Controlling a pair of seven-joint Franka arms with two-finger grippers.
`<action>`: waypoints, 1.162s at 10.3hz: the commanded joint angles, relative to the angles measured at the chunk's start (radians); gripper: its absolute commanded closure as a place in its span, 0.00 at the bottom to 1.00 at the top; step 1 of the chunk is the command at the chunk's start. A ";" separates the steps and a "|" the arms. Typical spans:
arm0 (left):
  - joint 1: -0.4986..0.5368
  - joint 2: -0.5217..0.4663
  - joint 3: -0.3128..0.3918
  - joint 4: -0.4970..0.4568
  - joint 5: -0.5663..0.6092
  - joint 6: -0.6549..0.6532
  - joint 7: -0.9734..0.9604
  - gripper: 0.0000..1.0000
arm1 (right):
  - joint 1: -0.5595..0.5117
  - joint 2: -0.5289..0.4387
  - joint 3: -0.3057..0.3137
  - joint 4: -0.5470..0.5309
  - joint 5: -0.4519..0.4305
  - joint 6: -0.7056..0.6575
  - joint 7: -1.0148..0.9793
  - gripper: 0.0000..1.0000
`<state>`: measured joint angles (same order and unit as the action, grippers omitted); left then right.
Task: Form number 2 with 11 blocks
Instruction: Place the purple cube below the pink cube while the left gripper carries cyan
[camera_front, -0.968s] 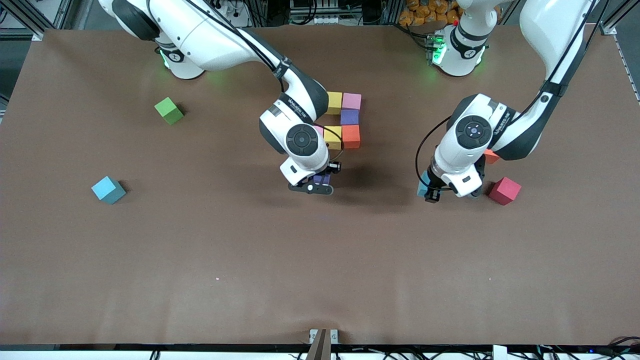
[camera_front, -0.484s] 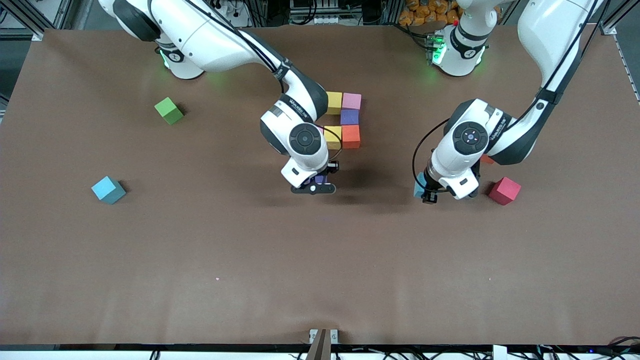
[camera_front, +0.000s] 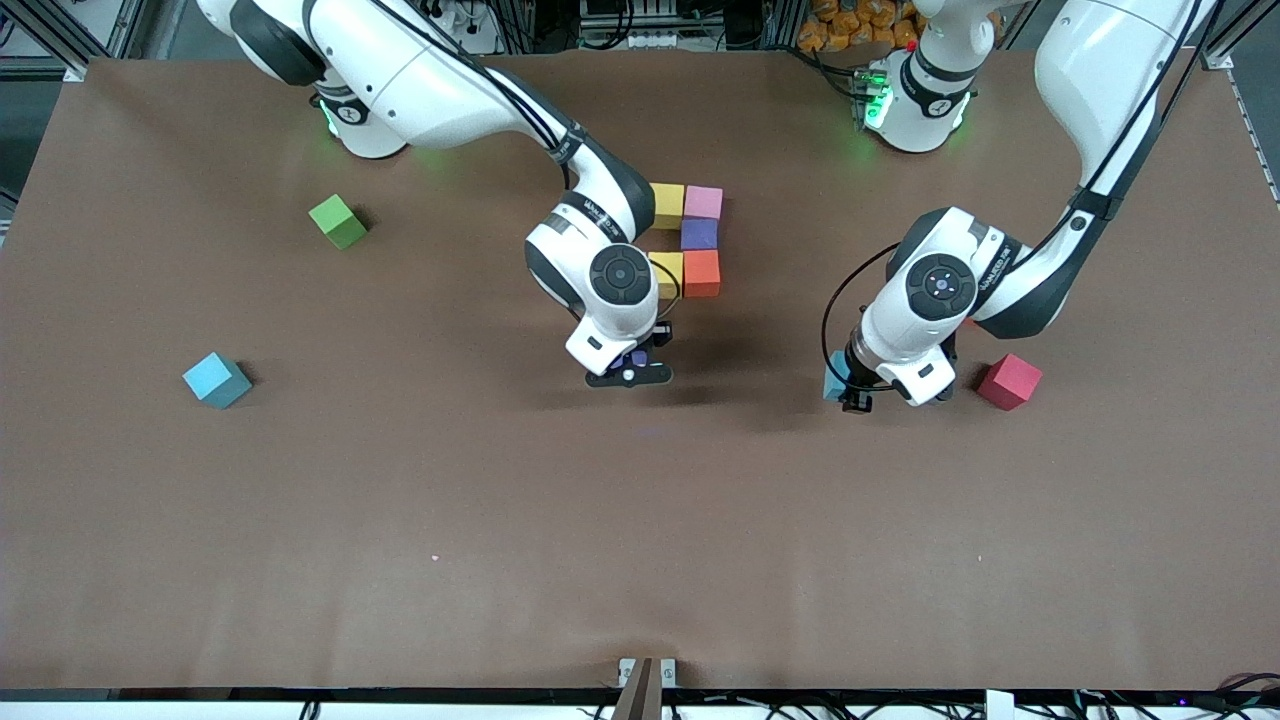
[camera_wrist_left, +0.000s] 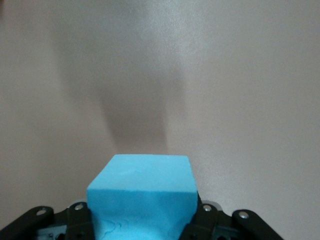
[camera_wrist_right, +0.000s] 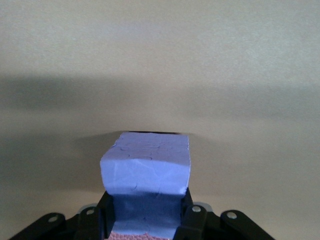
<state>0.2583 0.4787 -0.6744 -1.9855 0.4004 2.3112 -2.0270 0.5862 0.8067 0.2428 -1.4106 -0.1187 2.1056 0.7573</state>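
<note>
Five matte foam blocks sit clustered at upper centre of the front view: a yellow block (camera_front: 667, 205) touching a pink block (camera_front: 703, 203), a purple block (camera_front: 699, 234) directly below the pink, then an orange block (camera_front: 701, 273) beside a second yellow block (camera_front: 667, 272). A purple cube (camera_wrist_right: 146, 165) is clamped in the right gripper (camera_front: 630, 366) below the cluster. A light blue cube (camera_wrist_left: 141, 192) is clamped in the left gripper (camera_front: 848, 385), centre-right. A red block (camera_front: 1009, 381) lies beside it; another light blue block (camera_front: 216, 380) lies alone at mid-left.

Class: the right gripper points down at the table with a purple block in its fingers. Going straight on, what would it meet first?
Probably the bare table: the right gripper holds the purple block, and nothing else shows under it.
</note>
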 joint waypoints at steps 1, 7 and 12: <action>-0.011 0.004 0.003 0.019 -0.002 -0.021 -0.021 1.00 | 0.001 0.002 0.006 0.001 -0.019 0.014 -0.010 1.00; -0.010 0.006 0.004 0.025 -0.003 -0.021 -0.019 1.00 | -0.009 0.002 0.027 -0.001 -0.006 0.034 -0.105 0.98; -0.010 0.012 0.004 0.031 -0.002 -0.021 -0.013 1.00 | -0.055 -0.014 0.084 -0.045 0.008 0.034 -0.121 0.97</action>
<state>0.2575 0.4823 -0.6733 -1.9757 0.4004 2.3110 -2.0288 0.5779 0.8104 0.2755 -1.4168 -0.1169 2.1323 0.6516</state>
